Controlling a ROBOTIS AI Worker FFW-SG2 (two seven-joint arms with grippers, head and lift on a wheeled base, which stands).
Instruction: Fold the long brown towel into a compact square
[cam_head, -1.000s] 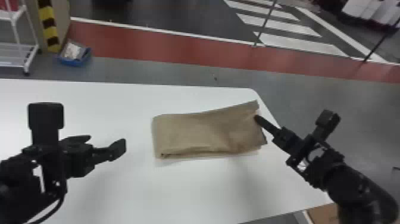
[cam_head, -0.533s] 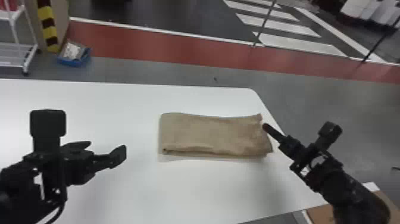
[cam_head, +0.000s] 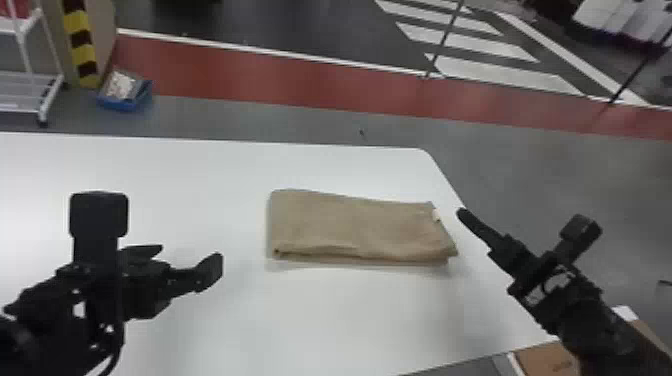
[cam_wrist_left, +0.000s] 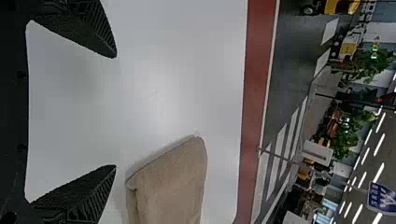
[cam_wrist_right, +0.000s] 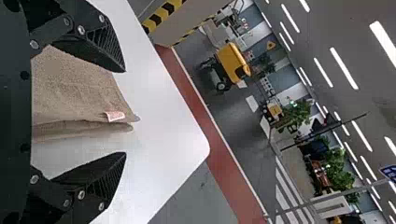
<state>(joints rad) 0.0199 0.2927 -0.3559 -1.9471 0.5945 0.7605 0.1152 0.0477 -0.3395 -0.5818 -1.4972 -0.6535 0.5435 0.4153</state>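
One brown towel (cam_head: 357, 225) — folded, on white table (cam_head: 350, 315).

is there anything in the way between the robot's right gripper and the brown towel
Nothing visible stands between them: the right gripper, its fingers open, is just off the right end of the brown towel, with only white table between.

matt brown cloth towel (cam_head: 357, 227), smooth glossy white table (cam_head: 210, 167)

Unreadable label (cam_wrist_right: 115, 116) on towel (cam_wrist_right: 72, 88).
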